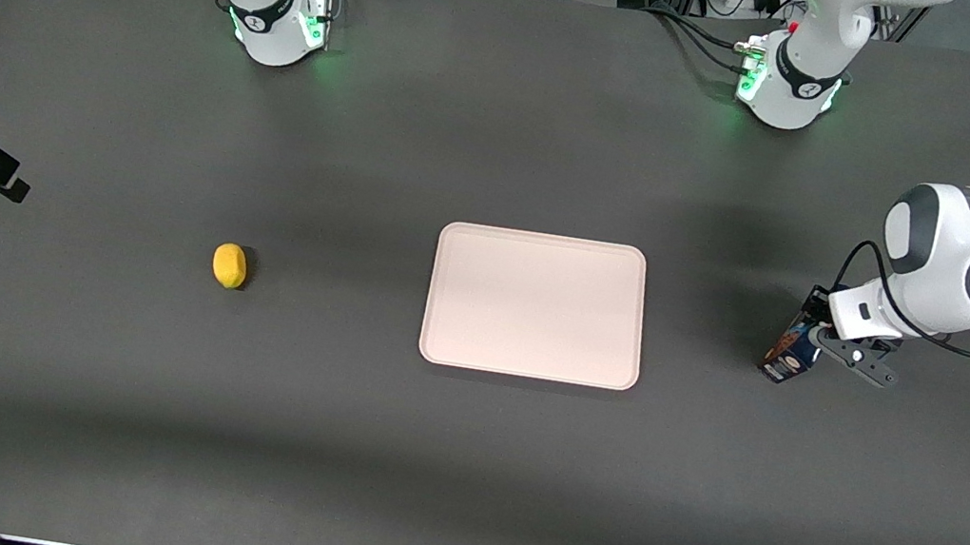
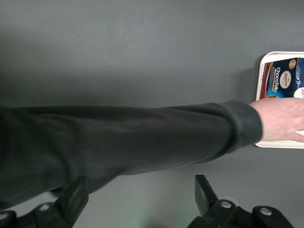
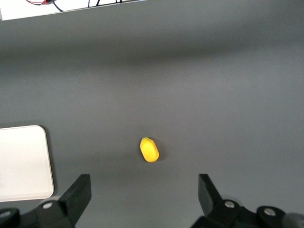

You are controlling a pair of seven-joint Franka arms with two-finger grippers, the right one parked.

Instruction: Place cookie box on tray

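Note:
In the front view the dark blue cookie box [image 1: 788,352] is held in my gripper above the table toward the working arm's end, apart from the pale pink tray [image 1: 536,304], which is bare. My gripper [image 1: 811,333] is right at the box's top there. The left wrist view differs: a person's dark-sleeved arm [image 2: 142,137] reaches across, with the hand on the cookie box [image 2: 285,80], which lies on the tray [image 2: 264,71]. In that view my gripper [image 2: 140,194] is open, its fingers [image 2: 204,192] wide apart over bare table.
A small yellow lemon-like object [image 1: 229,264] lies on the table toward the parked arm's end, also visible from the right wrist as the yellow object [image 3: 149,149] beside the tray [image 3: 23,161]. Both arm bases stand at the table's back edge.

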